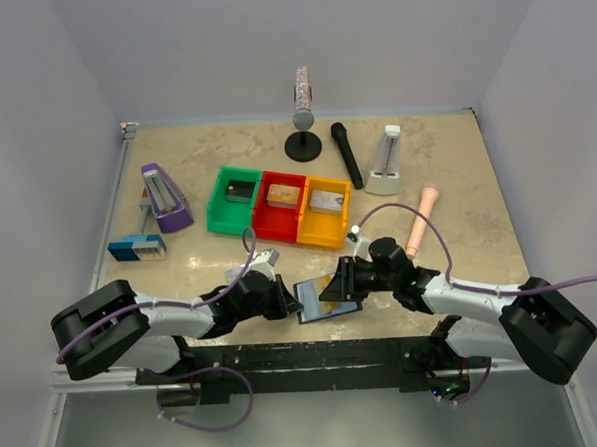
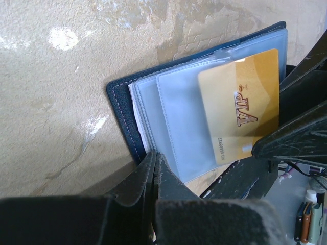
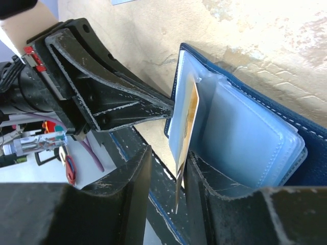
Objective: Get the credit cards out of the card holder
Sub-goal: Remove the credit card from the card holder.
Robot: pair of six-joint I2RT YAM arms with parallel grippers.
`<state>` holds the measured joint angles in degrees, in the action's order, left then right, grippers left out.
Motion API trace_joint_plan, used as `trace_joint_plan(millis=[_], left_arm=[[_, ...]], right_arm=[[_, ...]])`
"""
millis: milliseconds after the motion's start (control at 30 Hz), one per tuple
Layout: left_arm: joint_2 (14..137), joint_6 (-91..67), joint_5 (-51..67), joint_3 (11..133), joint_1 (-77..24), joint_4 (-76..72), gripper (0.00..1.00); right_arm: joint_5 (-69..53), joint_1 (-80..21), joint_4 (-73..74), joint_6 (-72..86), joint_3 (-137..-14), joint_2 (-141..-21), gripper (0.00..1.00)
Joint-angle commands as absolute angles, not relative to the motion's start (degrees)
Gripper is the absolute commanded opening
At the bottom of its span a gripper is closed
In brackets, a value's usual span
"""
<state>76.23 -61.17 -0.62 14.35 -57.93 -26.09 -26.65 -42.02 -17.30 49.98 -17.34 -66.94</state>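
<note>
The navy card holder (image 1: 313, 309) lies open near the table's front edge, its pale blue sleeves (image 2: 179, 117) facing up. A yellow-gold credit card (image 2: 240, 107) marked VIP sticks partway out of one sleeve. My right gripper (image 3: 168, 154) is open around that card's free end (image 3: 190, 117); the card rests against one finger and a gap shows on the other side. My left gripper (image 2: 155, 157) is shut, and its tips press on the holder's left edge. Nothing shows between its fingers. Another card, pale blue, lies on the table left of the holder.
Green (image 1: 235, 199), red (image 1: 283, 206) and yellow (image 1: 325, 212) bins with small boxes stand mid-table. Around them are a purple metronome (image 1: 164, 197), a white metronome (image 1: 385, 161), a black microphone (image 1: 347, 153), a stand microphone (image 1: 302, 123), a blue-and-white gadget (image 1: 137, 248) and a pink handle (image 1: 422, 220).
</note>
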Motion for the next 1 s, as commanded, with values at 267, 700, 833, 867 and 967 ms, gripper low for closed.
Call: trace_joint_plan(millis=[267, 700, 833, 867, 967], left_arm=[[75.67, -60.91, -2.72, 13.01, -58.10, -22.24, 0.00], [76.20, -60.64, -2.55, 13.54, -58.10, -22.15, 0.00], [76.20, -60.47, -2.55, 13.80, -58.10, -21.80, 0.00], [76.20, -60.38, -2.55, 13.89, -58.10, -21.80, 0.00], [76.20, -59.94, -2.55, 14.41, -58.10, -21.45, 0.00]], right_arm=[[-23.91, -41.57, -10.82, 46.15, -19.16, -63.54, 0.24], [-21.27, -41.31, -5.45, 44.12, -20.39, -61.26, 0.10], [-20.66, -41.22, -3.43, 43.51, -20.83, -60.38, 0.00], [-20.48, -41.22, -2.91, 43.24, -21.00, -60.12, 0.00], [-19.78, -40.96, -1.06, 42.80, -21.44, -59.07, 0.00]])
